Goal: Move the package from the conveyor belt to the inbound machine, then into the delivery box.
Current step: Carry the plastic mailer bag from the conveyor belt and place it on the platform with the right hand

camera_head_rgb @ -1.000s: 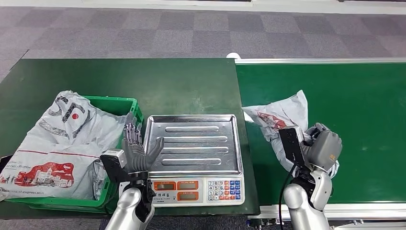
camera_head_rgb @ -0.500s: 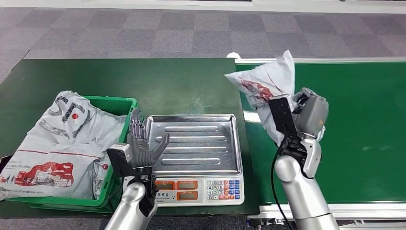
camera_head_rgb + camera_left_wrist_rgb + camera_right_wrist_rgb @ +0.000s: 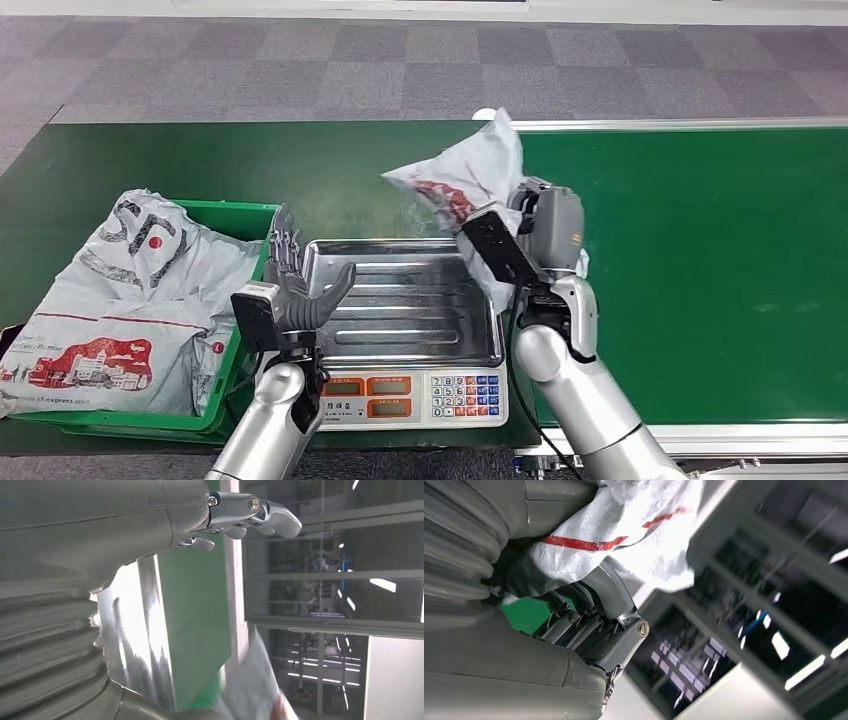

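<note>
Package (image 3: 462, 178): held by right hand (image 3: 545, 235), aloft over scale tray's (image 3: 405, 300) far-right corner; tray lies below-left. Left hand (image 3: 295, 295): empty, fingers spread, at tray's left edge.

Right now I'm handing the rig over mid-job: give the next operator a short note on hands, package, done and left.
Right hand grips the white package, lifted off the conveyor belt and held at the right rear corner of the scale tray.
Left hand open, upright by the tray's left edge, holding nothing.
Done: pickup from the belt.
Left: set the package on the tray, then move it into the green delivery box, which already holds other bags.
</note>
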You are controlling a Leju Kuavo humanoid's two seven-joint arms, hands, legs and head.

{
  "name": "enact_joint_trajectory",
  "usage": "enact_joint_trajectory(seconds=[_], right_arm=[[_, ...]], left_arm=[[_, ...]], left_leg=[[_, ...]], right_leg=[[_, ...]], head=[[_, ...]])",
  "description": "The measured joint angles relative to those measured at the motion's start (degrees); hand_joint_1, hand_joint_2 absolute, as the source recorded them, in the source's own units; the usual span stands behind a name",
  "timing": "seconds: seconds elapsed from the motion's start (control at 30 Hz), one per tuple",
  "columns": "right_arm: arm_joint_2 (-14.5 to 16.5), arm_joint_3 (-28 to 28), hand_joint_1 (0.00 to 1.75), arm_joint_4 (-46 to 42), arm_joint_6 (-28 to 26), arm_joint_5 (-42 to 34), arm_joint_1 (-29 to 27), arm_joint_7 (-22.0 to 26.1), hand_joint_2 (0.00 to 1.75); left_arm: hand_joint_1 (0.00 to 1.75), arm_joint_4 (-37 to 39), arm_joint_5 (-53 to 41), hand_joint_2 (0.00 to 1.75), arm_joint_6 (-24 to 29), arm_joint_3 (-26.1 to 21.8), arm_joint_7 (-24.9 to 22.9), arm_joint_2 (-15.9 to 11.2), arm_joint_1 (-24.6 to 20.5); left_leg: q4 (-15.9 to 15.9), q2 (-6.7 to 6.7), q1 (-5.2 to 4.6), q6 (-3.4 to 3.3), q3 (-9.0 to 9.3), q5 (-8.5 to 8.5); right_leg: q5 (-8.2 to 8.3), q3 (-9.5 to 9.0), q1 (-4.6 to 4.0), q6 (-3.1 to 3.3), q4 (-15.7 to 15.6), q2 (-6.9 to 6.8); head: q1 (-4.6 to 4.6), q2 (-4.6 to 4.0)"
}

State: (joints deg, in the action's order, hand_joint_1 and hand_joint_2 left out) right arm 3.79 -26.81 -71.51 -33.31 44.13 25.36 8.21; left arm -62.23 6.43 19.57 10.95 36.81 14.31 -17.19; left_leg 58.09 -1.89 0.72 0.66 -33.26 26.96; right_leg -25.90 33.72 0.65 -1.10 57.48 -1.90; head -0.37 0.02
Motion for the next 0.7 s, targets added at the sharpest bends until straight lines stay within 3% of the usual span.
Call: enact_joint_trajectory(seconds=[0.4, 0.53, 0.7], right_arm=[[1.26, -8.48, 1.75, -4.47, 7.39, -0.55, -4.39, -4.30, 1.75], [1.58, -9.52, 0.00, -5.12, 8.88, -1.30, -5.00, -4.89, 1.75], [1.71, -9.77, 0.00, -6.80, 10.69, -4.19, -6.52, -4.95, 1.75]], left_arm=[[0.00, -1.20, -4.75, 1.75, -0.30, 0.92, -3.64, -0.52, -2.11], [0.00, -1.20, -5.54, 1.75, -0.60, 1.36, -4.47, -0.56, -2.90], [0.00, -1.20, -6.07, 1.75, -0.62, 1.81, -4.88, -0.62, -3.15]], left_leg=[[0.00, 0.02, 0.00, 0.02, -0.06, -0.01], [0.00, 0.02, 0.00, 0.03, -0.05, -0.02], [0.00, 0.02, 0.00, 0.03, -0.06, -0.02]], right_leg=[[-0.03, 0.08, 0.02, 0.06, 0.03, 0.00], [-0.01, 0.08, 0.01, 0.09, 0.03, 0.00], [0.00, 0.11, 0.00, 0.11, 0.04, 0.00]], head=[[0.02, 0.00], [0.01, 0.00], [0.01, 0.00]])
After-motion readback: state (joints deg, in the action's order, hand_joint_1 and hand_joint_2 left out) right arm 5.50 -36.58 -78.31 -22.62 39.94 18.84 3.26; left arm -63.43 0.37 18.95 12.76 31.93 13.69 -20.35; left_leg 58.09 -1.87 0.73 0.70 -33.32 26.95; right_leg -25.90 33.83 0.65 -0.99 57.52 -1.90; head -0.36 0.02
